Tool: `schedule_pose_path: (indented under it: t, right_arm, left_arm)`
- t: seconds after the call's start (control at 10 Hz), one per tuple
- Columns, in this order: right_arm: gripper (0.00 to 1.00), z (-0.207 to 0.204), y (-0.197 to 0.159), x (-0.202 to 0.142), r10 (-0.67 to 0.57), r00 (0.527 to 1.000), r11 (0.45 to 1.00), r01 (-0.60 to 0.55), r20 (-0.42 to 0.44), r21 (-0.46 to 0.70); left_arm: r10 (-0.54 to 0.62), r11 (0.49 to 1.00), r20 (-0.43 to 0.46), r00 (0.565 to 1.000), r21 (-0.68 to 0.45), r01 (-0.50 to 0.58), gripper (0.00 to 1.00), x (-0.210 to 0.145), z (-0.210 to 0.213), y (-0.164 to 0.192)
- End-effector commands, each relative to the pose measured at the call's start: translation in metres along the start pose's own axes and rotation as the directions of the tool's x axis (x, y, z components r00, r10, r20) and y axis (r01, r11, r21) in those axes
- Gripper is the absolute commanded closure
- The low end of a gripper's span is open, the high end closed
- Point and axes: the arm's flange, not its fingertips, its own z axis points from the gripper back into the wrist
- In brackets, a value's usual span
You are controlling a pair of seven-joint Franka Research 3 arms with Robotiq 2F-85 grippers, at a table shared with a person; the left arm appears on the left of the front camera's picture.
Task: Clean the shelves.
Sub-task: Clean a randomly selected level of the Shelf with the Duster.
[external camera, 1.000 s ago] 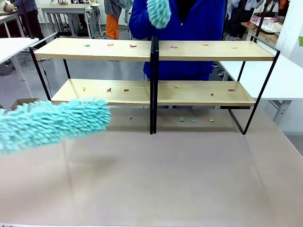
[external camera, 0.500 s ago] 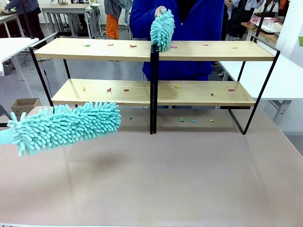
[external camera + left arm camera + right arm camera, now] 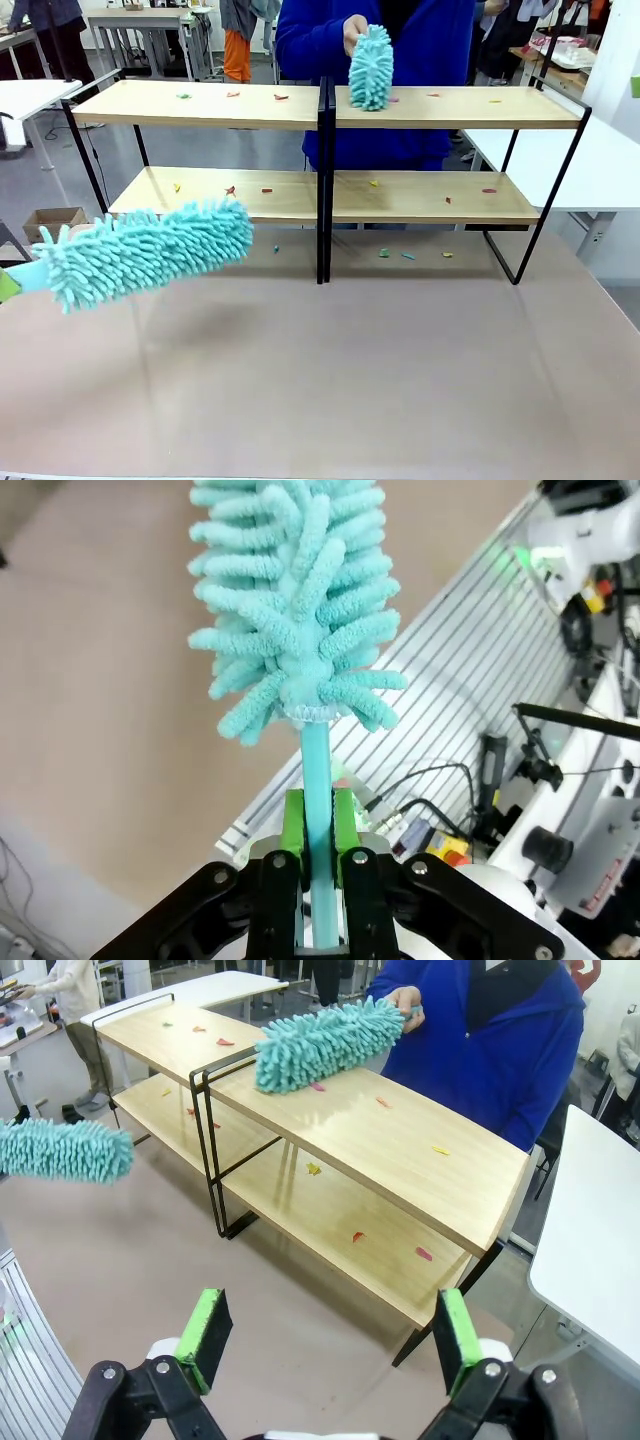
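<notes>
Shelves (image 3: 200,105) littered, left end effector (image 3: 318,818) clamping duster (image 3: 295,600)

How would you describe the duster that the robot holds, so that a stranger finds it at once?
Start at the wide wooden shelves. In front of their left half, low over the brown table, hangs a fluffy turquoise duster, its thin handle clamped in the left pincer. The other turquoise duster is up at the top board, in a person's hand.
</notes>
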Motion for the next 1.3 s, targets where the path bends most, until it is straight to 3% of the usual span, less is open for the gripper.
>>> schedule_pose_path:
  t: [0.0, 0.1, 0.3, 0.8, 1.0, 1.2]
  right_arm:
    - [0.0, 0.0, 0.0, 0.0, 0.004, 1.0, 1.0, -0.004, 0.001, 0.0]
    - [0.0, 0.0, 0.0, 0.0, 0.004, 1.0, 1.0, -0.004, 0.001, 0.0]
    - [0.0, 0.0, 0.0, 0.0, 0.004, 1.0, 1.0, -0.004, 0.001, 0.0]
    - [0.0, 0.0, 0.0, 0.0, 0.004, 1.0, 1.0, -0.004, 0.001, 0.0]
    - [0.0, 0.0, 0.0, 0.0, 0.004, 1.0, 1.0, -0.004, 0.001, 0.0]
    - [0.0, 0.0, 0.0, 0.0, 0.004, 1.0, 1.0, -0.004, 0.001, 0.0]
  left_arm:
    - [0.062, 0.998, 0.109, 0.992, -0.003, -0.062, 0.87, -0.003, 0.01, 0.001]
    - [0.085, 0.996, 0.194, 0.977, 0.012, -0.089, 0.87, 0.017, 0.003, -0.007]
    - [0.065, 0.998, 0.17, 0.983, 0.015, -0.068, 0.87, 0.054, -0.003, -0.014]
    - [0.218, 0.972, 0.199, 0.956, 0.044, -0.23, 0.87, 0.159, -0.037, -0.025]
    - [0.259, 0.956, 0.213, 0.942, 0.086, -0.282, 0.87, 0.185, -0.059, -0.035]
    - [0.276, 0.938, 0.195, 0.941, 0.159, -0.308, 0.87, 0.188, -0.069, -0.037]
